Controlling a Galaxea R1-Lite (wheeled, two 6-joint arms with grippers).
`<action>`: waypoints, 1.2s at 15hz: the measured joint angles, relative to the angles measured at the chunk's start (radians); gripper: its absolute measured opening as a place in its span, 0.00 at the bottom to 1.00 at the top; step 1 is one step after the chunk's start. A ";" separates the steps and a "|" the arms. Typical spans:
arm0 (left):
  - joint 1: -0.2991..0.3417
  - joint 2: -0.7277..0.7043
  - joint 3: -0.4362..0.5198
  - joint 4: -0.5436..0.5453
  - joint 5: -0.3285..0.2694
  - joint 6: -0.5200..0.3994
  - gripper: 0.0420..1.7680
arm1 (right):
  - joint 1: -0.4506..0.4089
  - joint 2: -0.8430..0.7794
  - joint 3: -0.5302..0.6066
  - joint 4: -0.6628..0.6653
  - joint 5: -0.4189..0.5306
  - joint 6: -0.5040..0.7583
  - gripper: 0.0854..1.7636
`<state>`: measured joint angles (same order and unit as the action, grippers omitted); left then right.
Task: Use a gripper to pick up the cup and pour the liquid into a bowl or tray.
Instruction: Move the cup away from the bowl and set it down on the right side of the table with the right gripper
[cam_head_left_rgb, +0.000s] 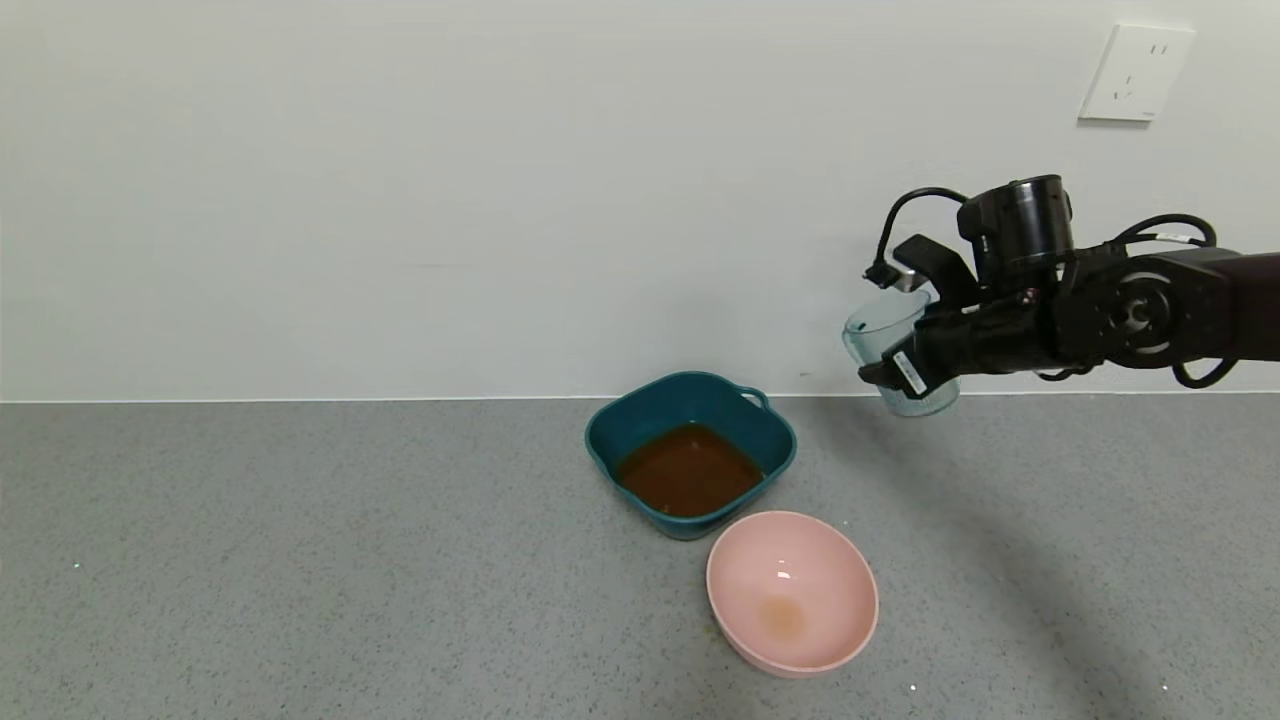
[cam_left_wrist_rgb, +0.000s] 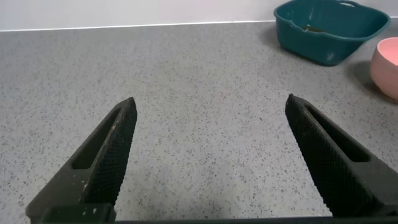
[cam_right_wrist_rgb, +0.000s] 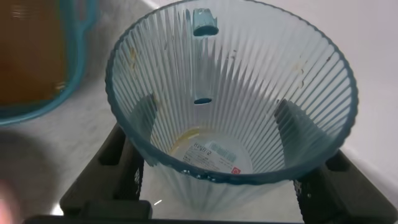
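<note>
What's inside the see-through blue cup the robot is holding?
The ribbed translucent pale blue plastic cup, gripped by the right hand, looks nearly empty: only a thin yellowish trace and a label at the bottom. The reddish-brown liquid sits in the dark teal plastic basin.

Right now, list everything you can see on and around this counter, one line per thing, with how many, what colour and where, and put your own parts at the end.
Basin: one, dark teal, rounded square with a loop handle, mid-counter near the wall.
Liquid: one pool, reddish-brown, inside the basin.
Bowl: one, pink, round, on the counter just in front of the basin, with a faint brownish spot at its bottom.
Cup: one, translucent pale blue, ribbed, held in the air to the right of the basin; it looks emptied.
Counter: one, speckled grey.
Wall socket: one, white, upper right of the wall.
Right gripper: one, black, shut on the cup.
Left gripper: one, black, open, well above bare counter, to the left of the basin.
</note>
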<state>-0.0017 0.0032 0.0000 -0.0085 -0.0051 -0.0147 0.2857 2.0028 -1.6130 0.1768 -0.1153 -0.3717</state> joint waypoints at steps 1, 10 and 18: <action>0.000 0.000 0.000 0.000 0.000 0.000 0.97 | -0.008 -0.017 0.000 0.029 0.028 0.061 0.75; 0.000 0.000 0.000 0.000 0.000 0.000 0.97 | -0.051 -0.188 0.343 -0.186 0.113 0.303 0.75; 0.000 0.000 0.000 0.000 0.000 -0.001 0.97 | -0.096 -0.163 0.636 -0.772 0.115 0.369 0.75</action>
<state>-0.0017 0.0032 0.0000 -0.0089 -0.0053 -0.0153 0.1900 1.8400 -0.9766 -0.5955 0.0000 -0.0032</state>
